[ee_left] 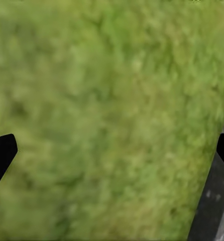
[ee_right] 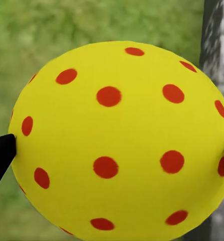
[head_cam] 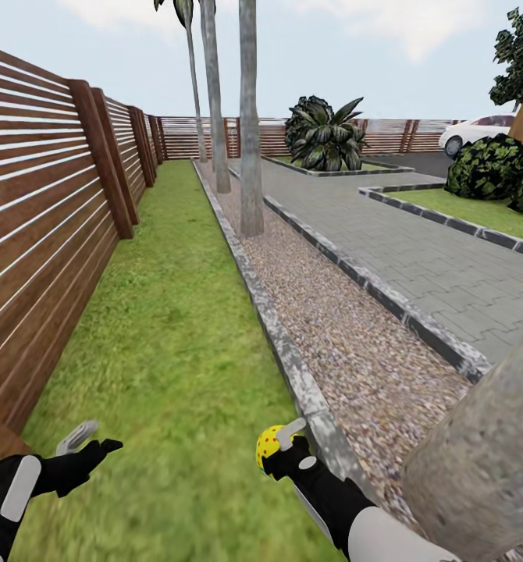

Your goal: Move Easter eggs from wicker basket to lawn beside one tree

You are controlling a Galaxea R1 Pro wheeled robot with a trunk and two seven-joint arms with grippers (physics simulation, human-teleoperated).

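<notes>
My right gripper (head_cam: 281, 446) is shut on a yellow Easter egg (head_cam: 268, 446) with red dots, held low over the lawn (head_cam: 176, 328) beside the grey stone kerb (head_cam: 293, 359). In the right wrist view the egg (ee_right: 119, 140) sits between the two black fingertips. A thick mottled-grey tree trunk (head_cam: 480, 460) rises close at the lower right, in the gravel. My left gripper (head_cam: 90, 441) is open and empty above the grass at the lower left; the left wrist view shows grass (ee_left: 102, 120) between its fingertips. The wicker basket is out of view.
A brown slatted fence (head_cam: 43, 234) borders the lawn on the left. A pebble gravel strip (head_cam: 347, 343) with more grey trunks (head_cam: 250, 140) runs along the right of the kerb, then grey paving (head_cam: 449, 265). Shrubs (head_cam: 496, 168) and a white car (head_cam: 480, 129) stand far right.
</notes>
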